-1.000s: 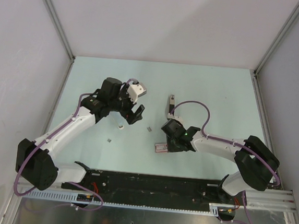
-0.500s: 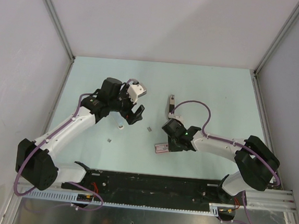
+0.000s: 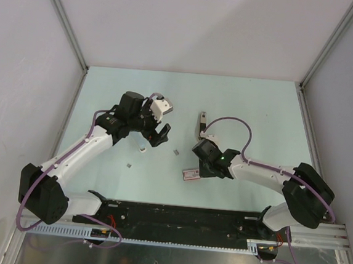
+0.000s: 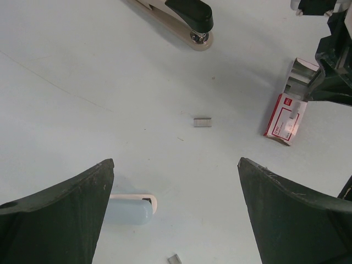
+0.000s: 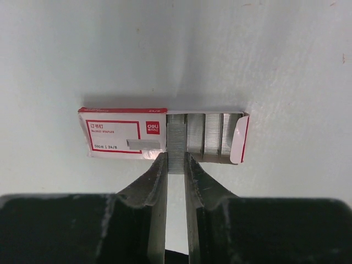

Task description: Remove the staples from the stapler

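The table (image 3: pixel 259 108) is presenting a pale mint-green, matt surface, lying level and bare between the items. Plain grey-white walls (image 3: pixel 192 28) are closing it in on three sides, with aluminium posts (image 3: pixel 64 20) running up the two far corners. A black rail (image 3: pixel 181 219) is carrying both arm bases along the near edge. The stapler (image 3: pixel 201 122) is lying flat on the table, far of centre, just beyond the right arm's wrist and touched by neither gripper. Loose staples (image 4: pixel 202 121) are lying on the surface between the two arms, one short strip near the centre and another bit (image 3: pixel 129 164) nearer the left arm. A small white-and-blue piece (image 4: pixel 131 208), which I cannot identify, is lying below the left gripper (image 4: pixel 176 165). That gripper is hanging above the table with its fingers (image 4: pixel 60 220) spread wide, holding nothing. A red-and-white box (image 5: pixel 124 140) is lying flat near the table's centre, well to the near side of the stapler, with its tray pulled out and showing rows of staples. The right gripper (image 5: pixel 176 159) is standing over the tray's near edge with its fingers (image 5: pixel 155 181) drawn close, pinching the near end of one strip (image 5: pixel 176 137) between the tips. The strip is held above the tray's row beside the box sleeve.
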`<state>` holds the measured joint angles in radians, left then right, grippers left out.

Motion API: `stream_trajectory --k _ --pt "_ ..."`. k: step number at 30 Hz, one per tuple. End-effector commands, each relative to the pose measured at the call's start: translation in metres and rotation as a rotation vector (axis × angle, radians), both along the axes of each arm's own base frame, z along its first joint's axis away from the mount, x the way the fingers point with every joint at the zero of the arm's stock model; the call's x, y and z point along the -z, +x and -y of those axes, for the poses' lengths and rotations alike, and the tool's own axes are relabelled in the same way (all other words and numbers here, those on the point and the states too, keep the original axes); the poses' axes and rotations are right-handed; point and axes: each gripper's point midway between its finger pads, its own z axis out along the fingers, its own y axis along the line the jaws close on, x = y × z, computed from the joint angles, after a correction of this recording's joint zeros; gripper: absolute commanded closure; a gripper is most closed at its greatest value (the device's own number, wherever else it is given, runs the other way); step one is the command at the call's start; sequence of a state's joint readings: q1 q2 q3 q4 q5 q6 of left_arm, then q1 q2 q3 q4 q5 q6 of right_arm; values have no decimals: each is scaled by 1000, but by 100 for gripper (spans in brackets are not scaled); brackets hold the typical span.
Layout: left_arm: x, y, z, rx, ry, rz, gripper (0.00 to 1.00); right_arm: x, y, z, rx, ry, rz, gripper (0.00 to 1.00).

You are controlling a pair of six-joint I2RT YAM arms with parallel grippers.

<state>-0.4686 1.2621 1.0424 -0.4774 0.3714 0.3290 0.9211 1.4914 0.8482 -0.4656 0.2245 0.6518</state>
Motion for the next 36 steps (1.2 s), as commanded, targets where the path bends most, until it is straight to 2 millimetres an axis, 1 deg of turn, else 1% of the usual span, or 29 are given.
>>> stream_trajectory --k 1,10,19,31,36 --pt "-15 -3 3 11 -45 18 1 -11 5 2 21 18 53 98" --pt "-14 -4 3 11 -44 14 1 -3 3 2 8 9 26 97" --pt "-15 -3 3 12 -45 17 0 0 2 1 -3 9 10 93" --pt "-14 -4 2 13 -44 14 0 -4 0 2 5 17 22 94" --pt "-13 -5 2 13 -43 14 0 -5 -3 6 13 24 27 94"
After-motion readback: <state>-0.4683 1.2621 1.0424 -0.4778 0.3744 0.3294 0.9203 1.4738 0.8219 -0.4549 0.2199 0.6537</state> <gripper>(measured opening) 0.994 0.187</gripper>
